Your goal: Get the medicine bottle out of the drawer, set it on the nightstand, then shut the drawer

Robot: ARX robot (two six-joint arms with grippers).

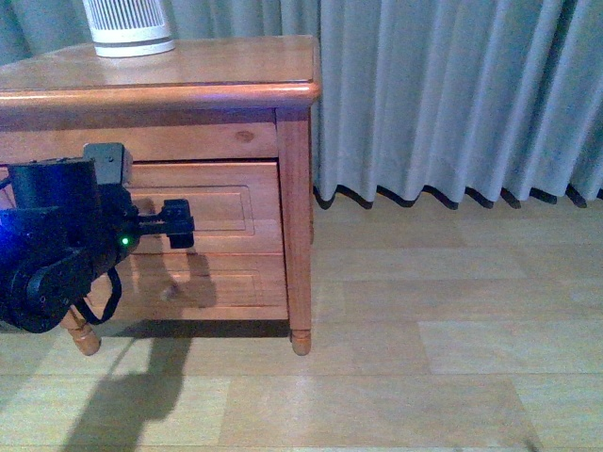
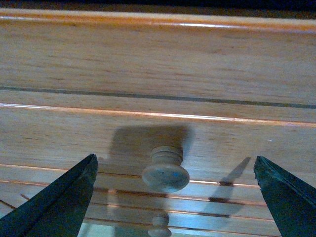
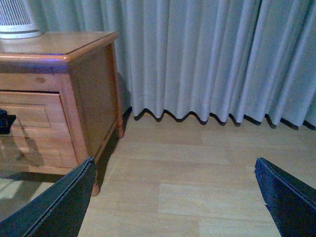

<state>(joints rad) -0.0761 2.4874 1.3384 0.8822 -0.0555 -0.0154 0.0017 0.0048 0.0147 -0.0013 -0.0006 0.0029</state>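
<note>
The nightstand (image 1: 188,94) stands against a grey curtain (image 1: 452,94) on a pale wooden floor (image 3: 197,187). Its upper drawer (image 1: 221,212) is shut, and the medicine bottle is not visible in any view. The left gripper (image 2: 174,160) hangs just in front of the drawer, its fingers (image 2: 59,197) spread wide to either side of the round knob (image 2: 165,173) without touching it. The right gripper (image 3: 173,163) is also spread wide and holds nothing, over the floor beside the nightstand. A white ribbed cylinder (image 1: 127,28) stands on the nightstand's top.
</note>
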